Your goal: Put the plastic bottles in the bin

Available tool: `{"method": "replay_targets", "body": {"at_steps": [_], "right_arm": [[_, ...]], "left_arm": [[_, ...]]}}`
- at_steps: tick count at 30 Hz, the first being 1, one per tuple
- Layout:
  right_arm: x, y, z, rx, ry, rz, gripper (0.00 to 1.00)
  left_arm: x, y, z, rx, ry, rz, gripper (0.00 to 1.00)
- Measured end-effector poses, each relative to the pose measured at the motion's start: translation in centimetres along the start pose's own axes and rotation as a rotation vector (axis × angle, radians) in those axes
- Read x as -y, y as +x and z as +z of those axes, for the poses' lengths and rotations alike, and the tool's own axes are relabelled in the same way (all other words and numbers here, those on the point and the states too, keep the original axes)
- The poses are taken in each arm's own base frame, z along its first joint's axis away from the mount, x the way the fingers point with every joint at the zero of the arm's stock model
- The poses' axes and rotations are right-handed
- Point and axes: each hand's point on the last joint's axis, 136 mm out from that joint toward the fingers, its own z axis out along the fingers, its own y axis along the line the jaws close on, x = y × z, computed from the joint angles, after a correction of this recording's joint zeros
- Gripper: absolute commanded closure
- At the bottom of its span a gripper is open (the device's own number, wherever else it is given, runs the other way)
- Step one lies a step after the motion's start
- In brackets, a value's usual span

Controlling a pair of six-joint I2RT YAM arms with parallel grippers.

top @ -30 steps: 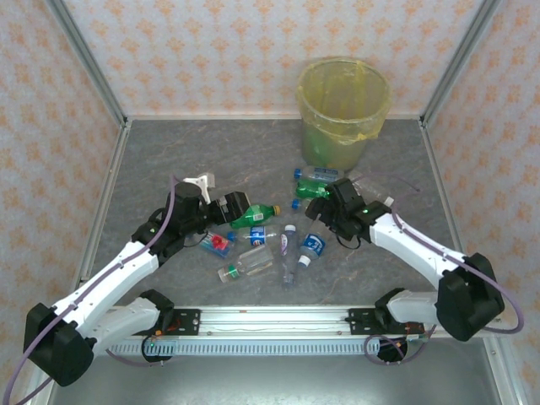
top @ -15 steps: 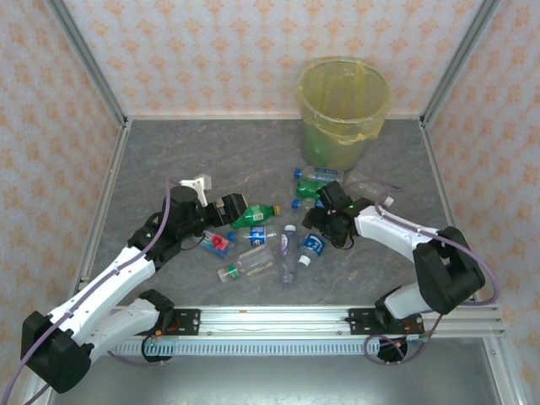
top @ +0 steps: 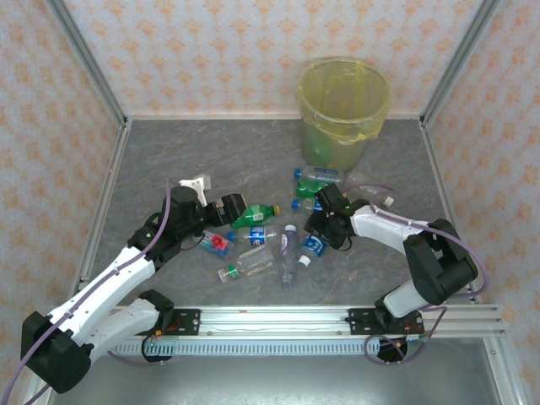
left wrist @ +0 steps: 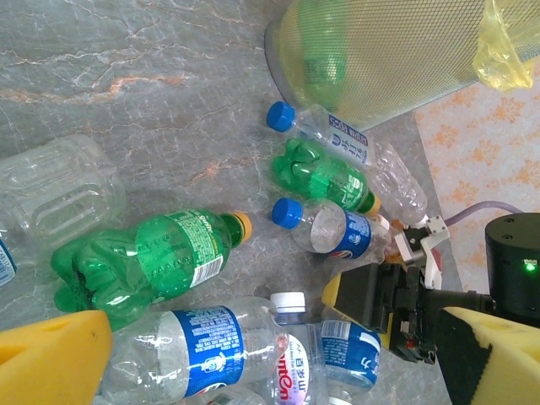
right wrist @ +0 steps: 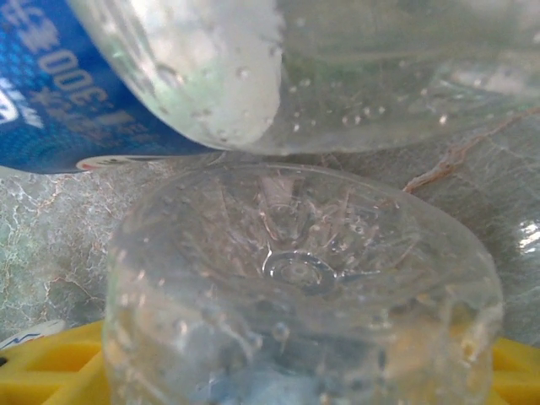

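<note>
Gripping looked to be the step in hand. The right gripper (top: 321,228) sat low among the plastic bottles (top: 283,245) strewn mid-table. 1 clear bottle (right wrist: 295,278) lay base-first between its yellow pads (right wrist: 51,371), with the jaws roughly half apart. Whether the pads actually pressed it could not be told. A blue-labelled bottle (right wrist: 76,84) lay just beside it at 11 o'clock. The left gripper (top: 239,207) hung wide open and empty, with a green bottle (top: 253,216) just beside it at 3 o'clock. The bin (top: 302,89) stood at 12 o'clock from the right gripper, near the table's (top: 211,152) far edge. The next move likely called for a firm squeeze, a lift clear of the neighbouring bottles, and a carry toward 12 o'clock over the bin's rim.
</note>
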Motion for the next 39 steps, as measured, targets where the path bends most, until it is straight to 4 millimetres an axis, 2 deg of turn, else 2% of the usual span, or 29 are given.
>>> {"method": "replay_targets", "body": {"at_steps": [6, 12, 15, 20, 24, 32, 35, 39], "right_arm": [[-0.2, -0.8, -1.5, 0.059, -0.021, 0.007, 0.38], [-0.6, -2.1, -4.5, 0.160, -0.055, 0.013, 0.38], [-1.1, -3.5, -6.6, 0.223, -0.076, 0.025, 0.39], [-3.1, -7.3, -12.0, 0.377, -0.148, 0.054, 0.42], [-4.8, -10.8, -17.3, 0.523, -0.197, 0.059, 0.42], [-7.1, -15.9, -27.1, 0.767, -0.256, 0.057, 0.43], [-8.1, -17.5, -29.9, 0.841, -0.263, 0.046, 0.43], [-9.3, -19.4, -32.2, 0.920, -0.246, 0.033, 0.43]], "left_arm": [[0.1, -0.1, 0.0, 0.001, 0.002, 0.000, 0.01], [0.9, -0.9, -0.2, 0.014, 0.016, 0.002, 0.01], [1.7, -1.5, -0.2, 0.020, 0.029, 0.003, 0.01], [3.0, -2.4, -0.4, 0.030, 0.062, 0.006, 0.01], [4.4, -3.0, -0.8, 0.048, 0.105, 0.006, 0.01], [7.7, -5.6, -2.6, 0.132, 0.200, 0.012, 0.01], [8.6, -6.4, -3.6, 0.163, 0.230, 0.017, 0.01], [9.5, -7.3, -5.0, 0.201, 0.261, 0.023, 0.01]]}}
